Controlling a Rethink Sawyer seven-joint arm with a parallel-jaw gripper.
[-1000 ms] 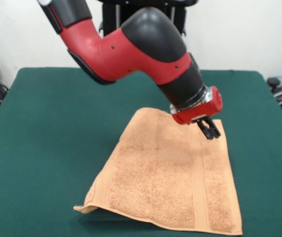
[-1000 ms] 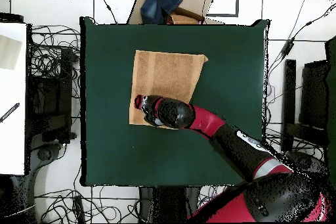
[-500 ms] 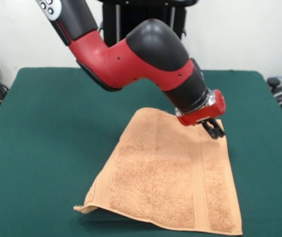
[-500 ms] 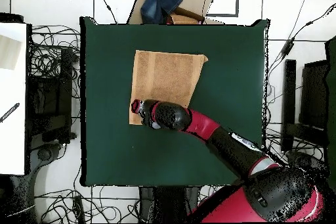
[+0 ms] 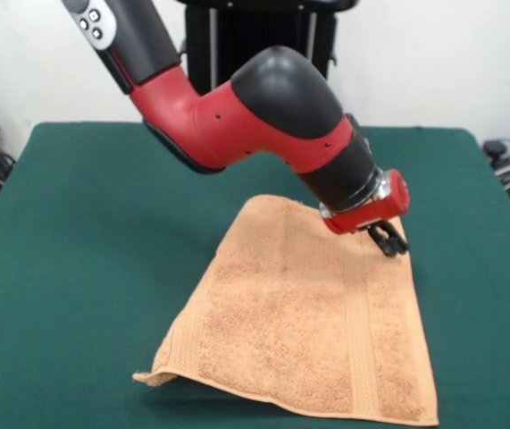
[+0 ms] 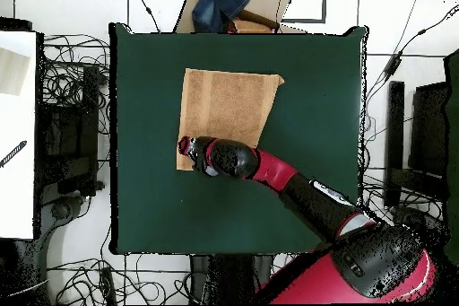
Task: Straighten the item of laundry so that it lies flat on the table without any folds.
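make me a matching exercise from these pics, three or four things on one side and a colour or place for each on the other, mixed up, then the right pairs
Things:
1. towel
2. table
3. gripper
4. towel's front left corner, front view

Colour or place:
A. dark green top
B. peach-orange, spread on the table
C. lifted a little off the table, with a shadow under it
D. at the towel's far right corner, front view

Pairs: 1-B, 2-A, 3-D, 4-C

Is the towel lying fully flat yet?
Not yet: the towel is mostly spread, but one front corner lifts off the table, shadow beneath.
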